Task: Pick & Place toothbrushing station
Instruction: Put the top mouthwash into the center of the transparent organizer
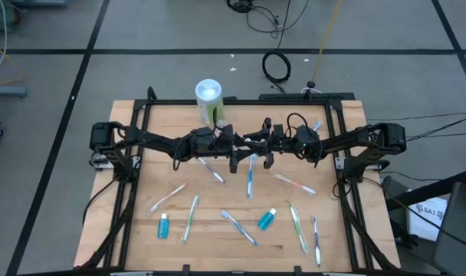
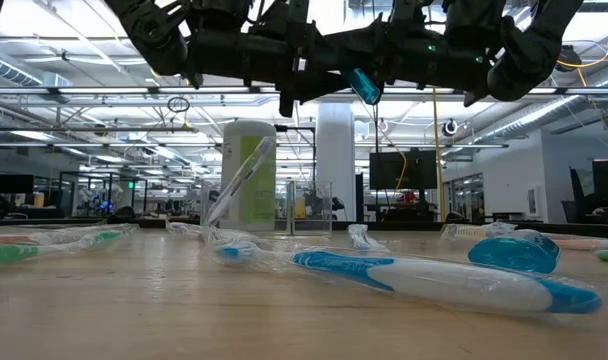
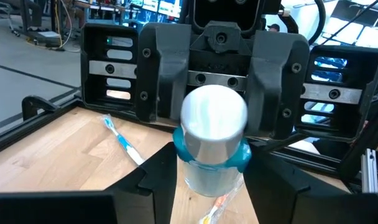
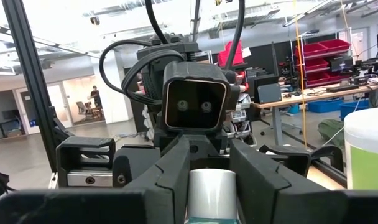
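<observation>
A small teal tube with a white cap (image 2: 364, 85) hangs high above the table's middle, where both arms meet. My right gripper (image 4: 211, 149) is shut on it, and the tube (image 4: 211, 193) lies between its fingers. My left gripper (image 3: 211, 168) faces it from the other side, fingers closing in on the tube (image 3: 214, 121), whose cap points at the left wrist. From above, my left gripper (image 1: 237, 146) and my right gripper (image 1: 261, 146) stand tip to tip and hide the tube. Several toothbrushes (image 1: 250, 175) and two more teal tubes (image 1: 267, 219) (image 1: 163, 226) lie flat on the wooden table (image 1: 218, 238). My left gripper is closing its two fingers on opposite sides of the tube's teal shoulder (image 3: 176, 149), just behind the white cap. The fingers come level from the table's left and run along the tube. The tube is clear of the table, cap end tilted up. My right gripper pinches the tube between its two fingers (image 4: 176, 168), which flank the cap (image 4: 211, 186); the exact place of contact is hidden by the fingers. They come from the table's right, slanting a little upward, along the tube. The teal tail end (image 2: 376, 98) points down.
A tall green-and-white canister (image 1: 208, 98) stands at the table's far edge, left of centre. Black frame rails (image 1: 133, 192) (image 1: 342, 184) run along both sides of the table. In the low view a blue-and-white toothbrush (image 2: 424, 280) lies close in front.
</observation>
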`<control>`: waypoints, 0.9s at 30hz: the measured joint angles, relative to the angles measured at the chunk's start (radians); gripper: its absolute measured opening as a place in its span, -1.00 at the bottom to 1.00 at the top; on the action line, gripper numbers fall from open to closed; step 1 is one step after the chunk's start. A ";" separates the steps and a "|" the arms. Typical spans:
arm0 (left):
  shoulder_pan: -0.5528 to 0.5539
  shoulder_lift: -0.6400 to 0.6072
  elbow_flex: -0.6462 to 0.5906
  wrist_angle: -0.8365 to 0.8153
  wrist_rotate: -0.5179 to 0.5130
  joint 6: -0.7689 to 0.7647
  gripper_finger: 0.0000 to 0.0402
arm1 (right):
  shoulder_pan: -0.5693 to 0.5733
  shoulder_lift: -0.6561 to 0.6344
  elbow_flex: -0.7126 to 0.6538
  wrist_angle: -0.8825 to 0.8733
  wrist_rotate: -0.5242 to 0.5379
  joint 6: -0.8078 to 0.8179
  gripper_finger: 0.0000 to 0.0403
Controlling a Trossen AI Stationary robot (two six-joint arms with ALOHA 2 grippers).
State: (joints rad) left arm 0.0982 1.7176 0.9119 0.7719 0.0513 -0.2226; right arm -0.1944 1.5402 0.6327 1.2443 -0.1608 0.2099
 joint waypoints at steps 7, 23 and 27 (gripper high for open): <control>0.000 0.000 0.000 -0.008 -0.003 0.000 -0.23 | 0.000 0.000 0.000 -0.007 0.010 -0.013 -0.41; 0.013 -0.002 0.000 -0.052 -0.048 -0.026 -0.42 | -0.010 0.001 0.000 -0.023 0.030 -0.014 -0.13; 0.012 -0.002 0.000 -0.052 -0.048 -0.026 -0.42 | -0.009 0.001 0.000 -0.022 0.030 -0.014 -0.08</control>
State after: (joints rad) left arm 0.1101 1.7161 0.9123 0.7200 0.0029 -0.2481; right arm -0.2035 1.5414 0.6327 1.2221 -0.1310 0.1959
